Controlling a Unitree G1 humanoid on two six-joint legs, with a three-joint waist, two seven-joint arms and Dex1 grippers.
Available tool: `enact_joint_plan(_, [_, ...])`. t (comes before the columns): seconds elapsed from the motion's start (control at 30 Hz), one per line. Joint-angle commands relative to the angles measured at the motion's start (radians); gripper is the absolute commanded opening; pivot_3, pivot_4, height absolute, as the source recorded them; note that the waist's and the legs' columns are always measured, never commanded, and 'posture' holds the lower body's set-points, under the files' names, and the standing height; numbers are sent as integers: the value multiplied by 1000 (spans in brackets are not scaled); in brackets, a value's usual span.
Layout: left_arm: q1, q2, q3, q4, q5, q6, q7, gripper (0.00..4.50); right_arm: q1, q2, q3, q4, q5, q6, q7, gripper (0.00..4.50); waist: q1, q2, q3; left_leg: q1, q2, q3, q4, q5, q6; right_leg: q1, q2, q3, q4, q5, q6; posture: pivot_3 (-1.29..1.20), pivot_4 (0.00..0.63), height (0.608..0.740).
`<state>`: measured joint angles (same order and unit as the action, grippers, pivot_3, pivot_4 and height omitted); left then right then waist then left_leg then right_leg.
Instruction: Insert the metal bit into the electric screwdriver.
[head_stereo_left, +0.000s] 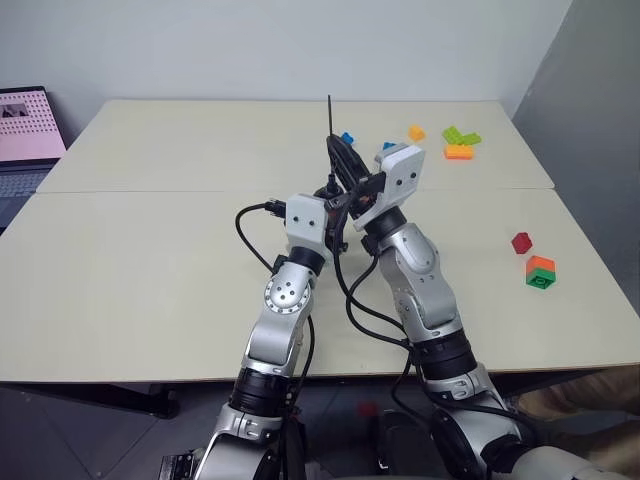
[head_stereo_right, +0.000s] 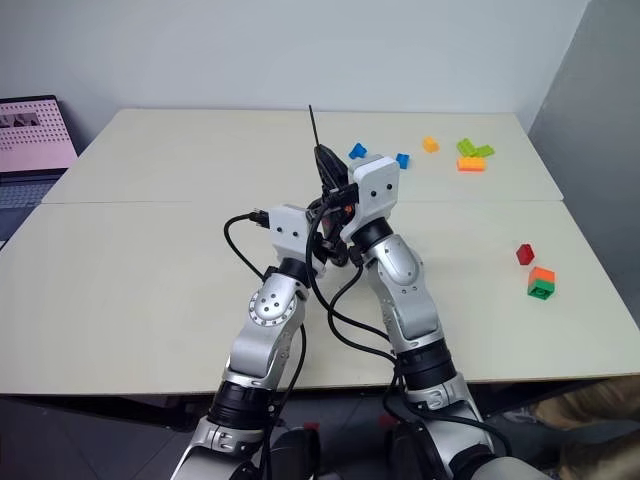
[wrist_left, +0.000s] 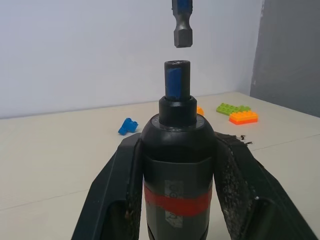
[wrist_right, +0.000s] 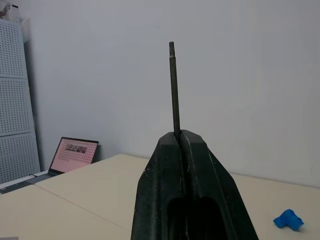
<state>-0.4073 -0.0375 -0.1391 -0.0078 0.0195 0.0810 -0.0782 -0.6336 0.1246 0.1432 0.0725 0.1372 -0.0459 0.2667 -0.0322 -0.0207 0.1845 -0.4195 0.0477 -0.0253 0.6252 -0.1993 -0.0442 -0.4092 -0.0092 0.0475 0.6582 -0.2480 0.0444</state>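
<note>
left wrist view: one electric screwdriver (wrist_left: 178, 165), one metal bit (wrist_left: 182, 22).

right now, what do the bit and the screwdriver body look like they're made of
The metal bit: thin grey rod with a dull sheen, apparently steel, with a blue-coated section. The electric screwdriver: smooth matte black body, likely plastic or coated metal; the red band looks like tape or paint, which one is unclear.

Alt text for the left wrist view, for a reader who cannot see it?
The left pincer grips the black screwdriver, red-banded, socket end up. The bit hangs just above the socket, not yet inserted. Behind, toy bricks lie on a beige table.
</note>
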Motion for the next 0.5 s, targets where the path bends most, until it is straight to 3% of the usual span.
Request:
enact_joint_plan(0.03, [2, 2, -1, -5, 3, 13, -6, 1633, -11, 1, 11, -13, -4, -4, 11, 0, 0, 0, 0, 0, 0, 0, 0, 0, 0, 0, 0, 0, 0, 0, 0, 0, 150, 740])
enact_joint_plan(0.5, [1, 5, -2, -1, -2, 11, -16, 1633, -11, -13, 1, -7, 17, 48, 48, 0, 0, 0, 0, 0, 0, 0, 0, 0, 0, 0, 0, 0, 0, -1, -1, 0, 150, 740])
